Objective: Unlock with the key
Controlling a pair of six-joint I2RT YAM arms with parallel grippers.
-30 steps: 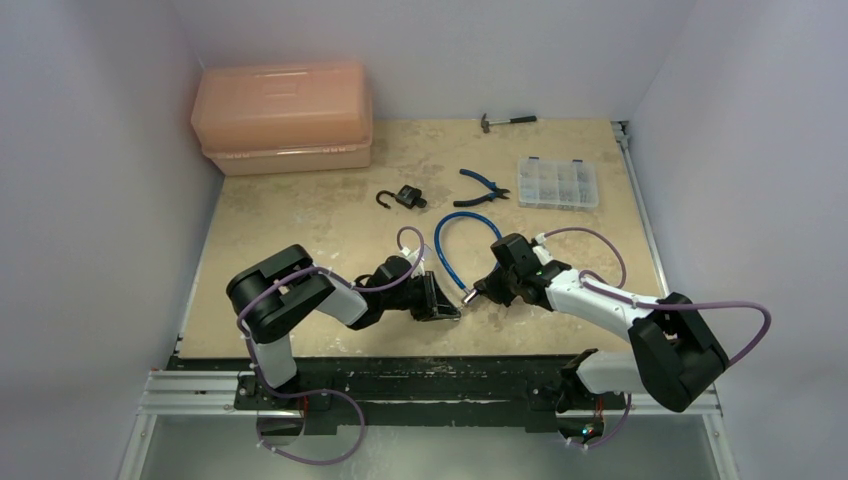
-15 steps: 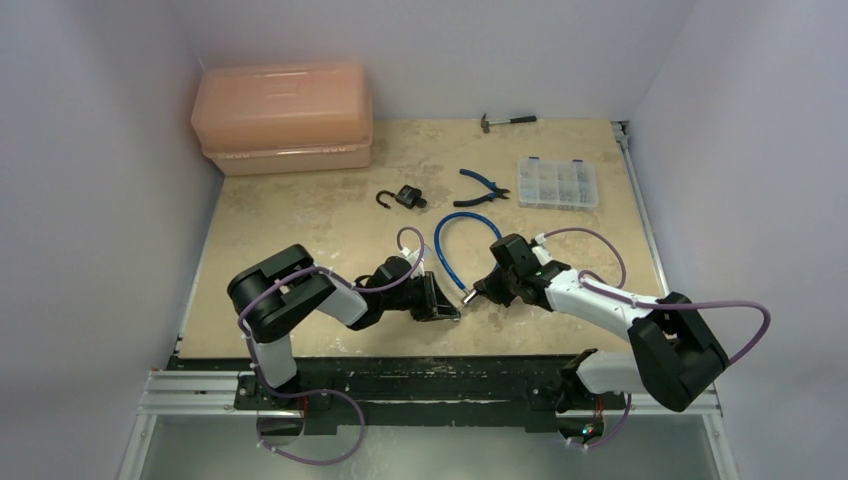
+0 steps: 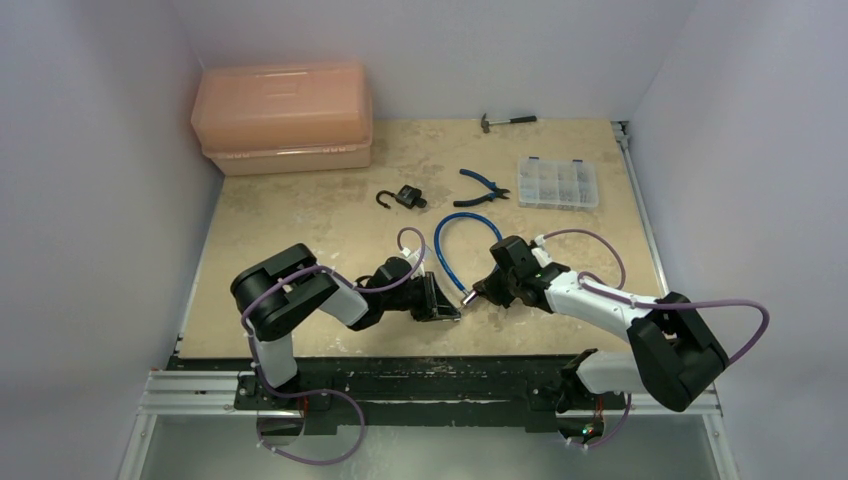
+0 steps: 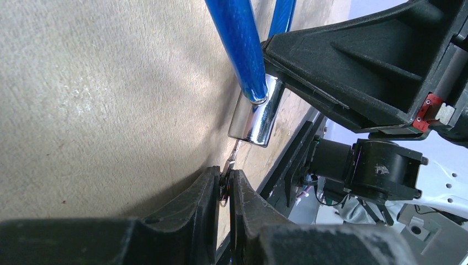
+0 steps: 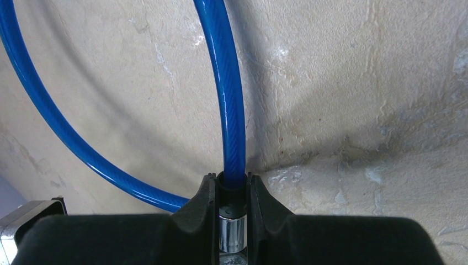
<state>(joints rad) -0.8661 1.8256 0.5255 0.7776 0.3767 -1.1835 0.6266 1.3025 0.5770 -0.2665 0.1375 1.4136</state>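
Observation:
My left gripper (image 4: 223,179) is shut on the tiny key (image 4: 230,163); its thin metal blade sticks out from the fingertips and its tip is at the end face of the blue cable's chrome cylinder end (image 4: 256,116). My right gripper (image 5: 232,182) is shut on that same chrome cable end (image 5: 232,232), with the blue cable (image 5: 229,99) running up out of the jaws and looping round. In the top view the two grippers meet at the near middle of the table, left (image 3: 447,312) and right (image 3: 478,290). The small black padlock (image 3: 404,197) lies apart, farther back.
A salmon plastic toolbox (image 3: 284,118) stands at the back left. Blue-handled pliers (image 3: 484,187), a clear parts organiser (image 3: 558,182) and a small hammer (image 3: 507,121) lie at the back right. The table's front edge and black rail run just below the grippers.

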